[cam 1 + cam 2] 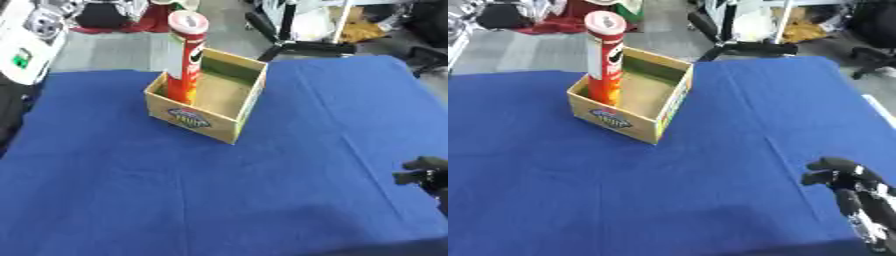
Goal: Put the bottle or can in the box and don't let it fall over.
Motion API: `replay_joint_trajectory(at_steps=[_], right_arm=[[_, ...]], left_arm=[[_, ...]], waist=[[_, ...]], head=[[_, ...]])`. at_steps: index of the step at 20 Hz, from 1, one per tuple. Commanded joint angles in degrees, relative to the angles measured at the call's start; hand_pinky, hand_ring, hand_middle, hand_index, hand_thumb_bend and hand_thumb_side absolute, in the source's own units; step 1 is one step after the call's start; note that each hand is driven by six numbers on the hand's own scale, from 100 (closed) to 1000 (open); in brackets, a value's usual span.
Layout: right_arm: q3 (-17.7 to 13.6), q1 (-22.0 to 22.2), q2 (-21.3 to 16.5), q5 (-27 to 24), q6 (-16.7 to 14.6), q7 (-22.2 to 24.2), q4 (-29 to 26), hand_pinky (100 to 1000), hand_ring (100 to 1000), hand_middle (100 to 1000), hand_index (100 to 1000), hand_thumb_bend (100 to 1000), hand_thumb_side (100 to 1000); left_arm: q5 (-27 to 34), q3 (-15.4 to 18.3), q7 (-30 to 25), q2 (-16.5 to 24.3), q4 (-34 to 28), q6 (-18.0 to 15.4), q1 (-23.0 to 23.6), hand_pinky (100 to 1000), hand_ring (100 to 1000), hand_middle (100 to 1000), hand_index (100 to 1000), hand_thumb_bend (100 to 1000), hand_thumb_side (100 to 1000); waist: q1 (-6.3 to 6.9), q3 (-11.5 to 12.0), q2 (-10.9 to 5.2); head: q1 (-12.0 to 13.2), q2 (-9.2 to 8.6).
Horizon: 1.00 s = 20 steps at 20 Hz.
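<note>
**Can standing in box, right hand sitting away at the lower right**

The tall red can (185, 55) is standing upright inside the open cardboard box (207, 95), tucked against the box's left wall near the front-left corner, its pale lid well above the rim. That wall is probably helping to brace it, since the can is tall and narrow. Nothing is touching the can or the box.

The box is sitting on the blue tablecloth (219, 190), toward the far-left part of the table, turned a bit askew, with a printed logo on its near face.

The right hand (846, 182) is showing at the lower right edge, well apart from the box, holding nothing. Its fingers are looking bent, but whether they are clenched or just relaxed I cannot tell. The left hand is showing at the upper left in both views.

Judging by how things lie, the placement looks done: can in box, upright, unsupported by any hand.
</note>
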Motion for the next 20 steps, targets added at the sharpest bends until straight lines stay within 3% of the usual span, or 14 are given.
replay_joint_trajectory(at_steps=[1,5,9,12,15,20], right_arm=[[-0.72,-0.30,-1.20,0.39,-0.18,-0.51,-0.41,825,691,747,850,100,494],[-1.11,0.19,-1.13,0.62,-0.25,-0.97,-0.54,825,690,747,850,100,497],[-1.34,0.70,-0.95,0.85,-0.25,-1.36,-0.56,824,689,746,850,100,500],[-1.45,1.15,-0.76,1.01,-0.27,-1.50,-0.50,824,688,746,850,100,500],[-1.57,1.30,-0.59,1.06,-0.30,-1.81,-0.46,824,688,745,850,100,500],[-1.80,1.55,-0.20,1.13,-0.32,-2.31,-0.38,822,685,743,849,100,501]], left_arm=[[14.22,3.96,-1.21,5.65,-12.17,2.30,5.99,814,855,836,991,100,460],[25.88,10.00,-1.26,4.13,-27.72,6.14,21.73,777,829,805,985,100,506],[28.40,13.44,-4.64,-3.78,-32.34,8.30,32.52,749,813,790,984,100,546],[26.15,14.75,-7.44,-10.62,-32.61,9.91,38.19,729,798,778,981,100,608],[22.61,14.40,-9.84,-17.19,-31.54,14.00,42.43,710,783,766,979,100,733],[17.86,13.87,-12.59,-25.20,-28.05,17.07,43.73,706,782,767,978,100,790]], waist=[[0.07,0.56,-0.85],[-0.02,2.26,-0.62],[-0.25,3.98,-0.58],[-0.56,4.99,-0.81],[-0.88,5.59,-0.98],[-1.41,6.18,-1.17]], head=[[-0.23,0.00],[-0.17,0.55],[0.09,1.42],[0.46,2.40],[0.91,3.43],[0.80,4.08]])
